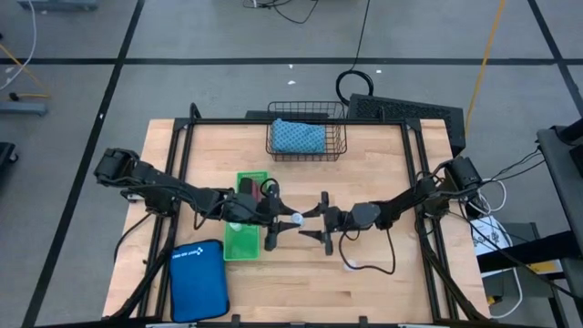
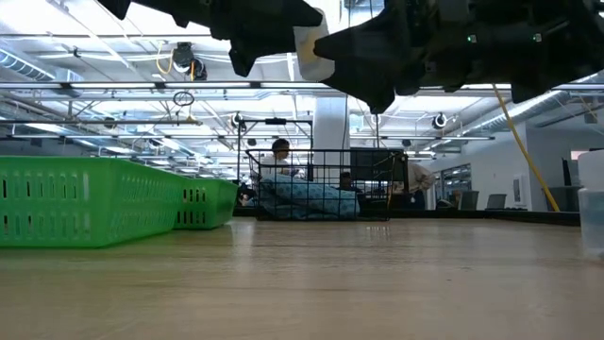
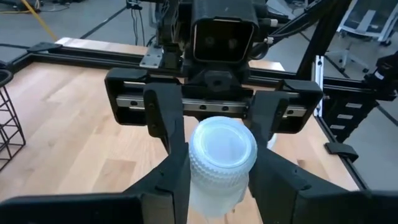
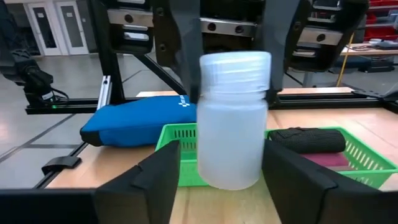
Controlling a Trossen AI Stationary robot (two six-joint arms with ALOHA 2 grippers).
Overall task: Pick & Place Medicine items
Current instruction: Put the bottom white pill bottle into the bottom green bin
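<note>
A small white round bottle (image 1: pixel 296 219) hangs in the air over the table's middle, between my two grippers, which face each other. My left gripper (image 1: pixel 284 219) comes from the left and is shut on the bottle. My right gripper (image 4: pixel 221 155) comes from the right and is open, its fingers (image 4: pixel 155 180) standing on either side of the bottle's body. A green tray (image 1: pixel 244 239) stands just left of the bottle. It holds a black oblong piece (image 4: pixel 308 140) and a pink piece (image 4: pixel 326 160). My left gripper pinches the bottle at its ribbed cap (image 3: pixel 198 158) between the two fingers. The fingers come nearly level from the table's left. The bottle stands upright in the hold, its cap (image 4: pixel 235 65) up and its body hanging below the fingers, lifted clear of the table.
A large blue zip pouch (image 1: pixel 198 278) lies at the near left beside the green tray. A black wire basket (image 1: pixel 307 137) with a blue thing in it stands at the far edge. A dark cable (image 1: pixel 364 264) loops in the air from the right arm.
</note>
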